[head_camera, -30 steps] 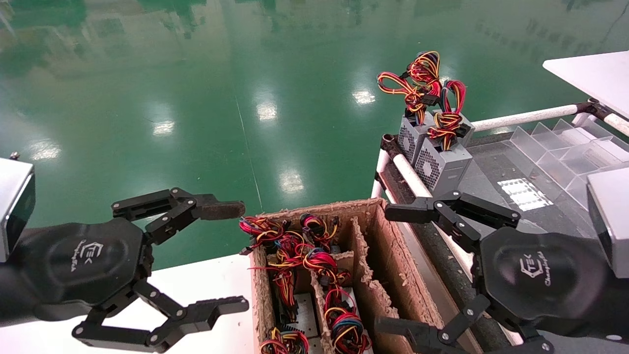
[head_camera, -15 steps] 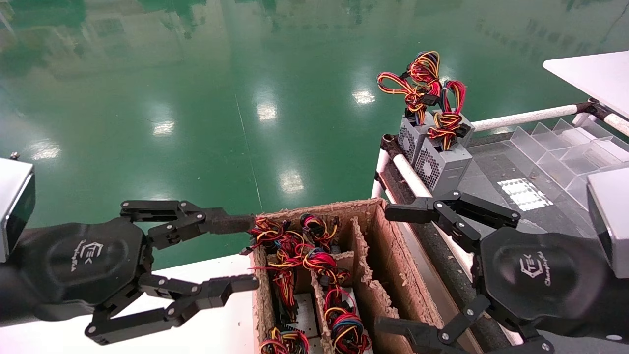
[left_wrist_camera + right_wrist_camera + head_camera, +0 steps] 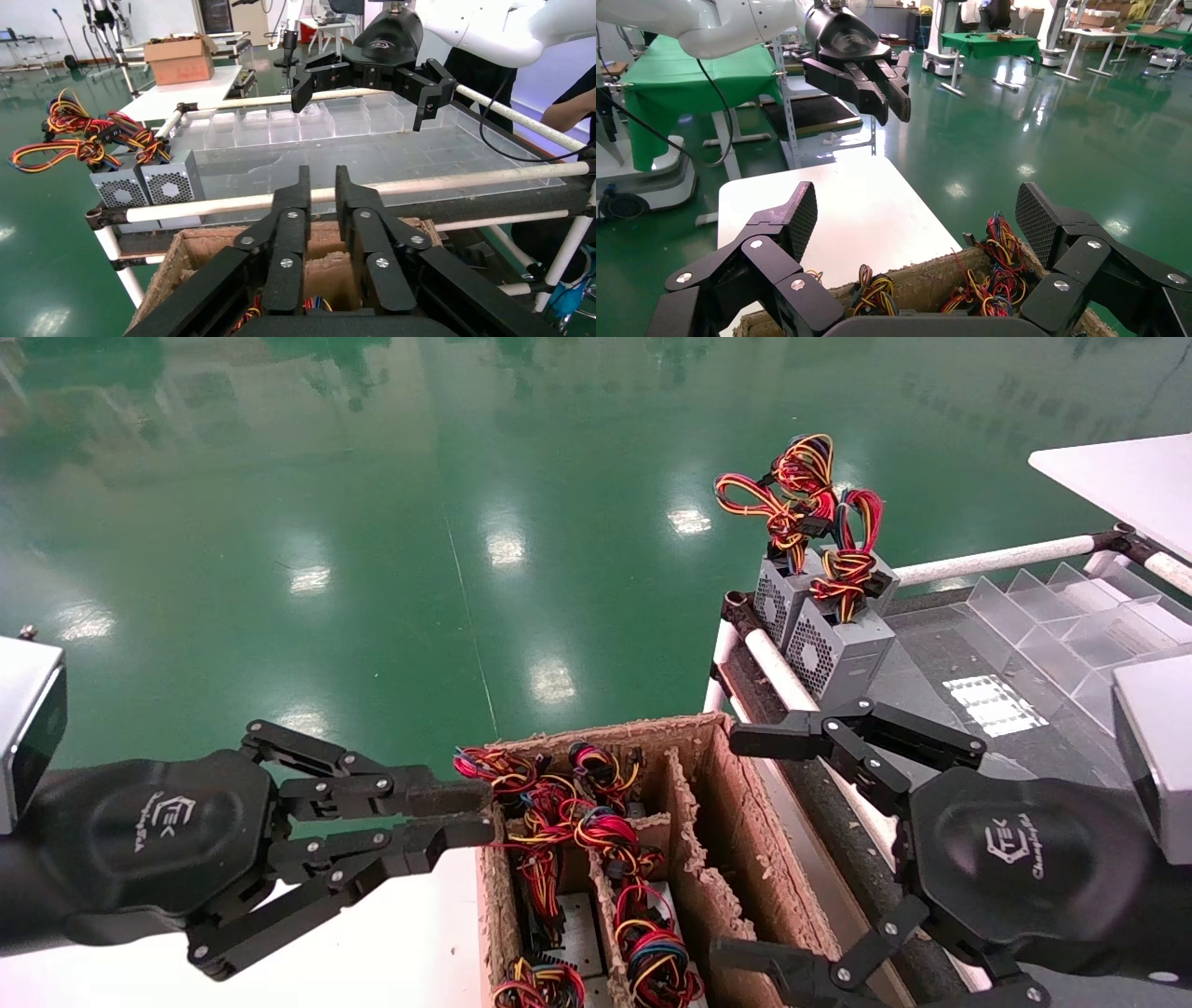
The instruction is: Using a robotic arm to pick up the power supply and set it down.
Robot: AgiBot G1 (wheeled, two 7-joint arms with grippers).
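Two grey power supplies point(image 3: 838, 649) with red and yellow wire loops stand side by side on the rack at the right; the left wrist view shows them point(image 3: 172, 186) too. More wire bundles point(image 3: 577, 822) fill the cardboard box point(image 3: 708, 728). My left gripper point(image 3: 482, 812) hovers at the box's left rim, its fingers point(image 3: 303, 189) drawn close together with nothing between them. My right gripper point(image 3: 736, 845) is spread wide open over the box's right side, below the standing power supplies. In the right wrist view its pads point(image 3: 800, 217) frame the box and wires.
Cardboard partitions split the box into cells. A white table point(image 3: 400, 915) lies under the left arm. The rack's white pipe point(image 3: 773, 663) edges a dark shelf with clear plastic dividers point(image 3: 1071, 617). Another white tabletop point(image 3: 1117, 477) is at the far right. Green floor lies beyond.
My left gripper's fingers have closed from wide open to nearly touching, without taking hold of anything. The right gripper and the power supplies have not moved.
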